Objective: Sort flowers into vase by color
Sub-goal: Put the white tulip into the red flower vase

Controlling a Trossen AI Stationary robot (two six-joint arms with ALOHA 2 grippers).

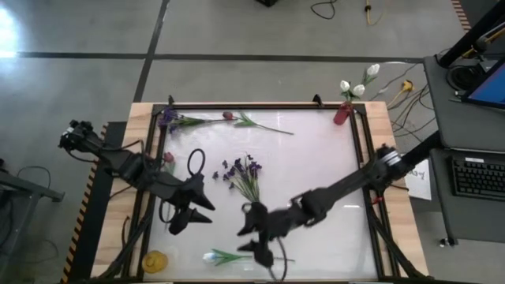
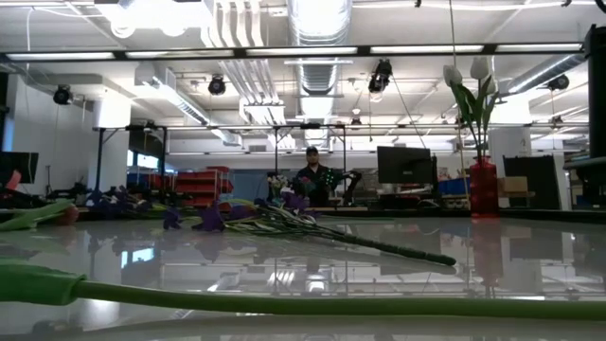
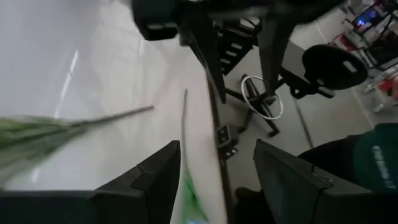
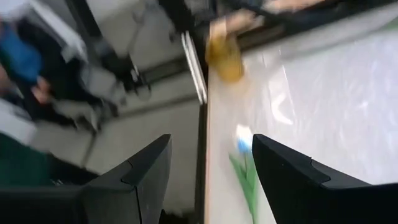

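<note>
White tulip [image 1: 215, 256] lies at the bench's [image 1: 331, 170] six o'clock edge; right gripper [image 1: 251, 235] hovers beside it, jaws open and empty, left gripper [image 1: 189, 214] likewise. A clumsy nudge could roll it off.

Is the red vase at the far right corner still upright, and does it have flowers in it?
Upright, with flowers in it. The red vase stands straight on the table edge in the low view, and white tulips rise from its mouth on green stems.
</note>
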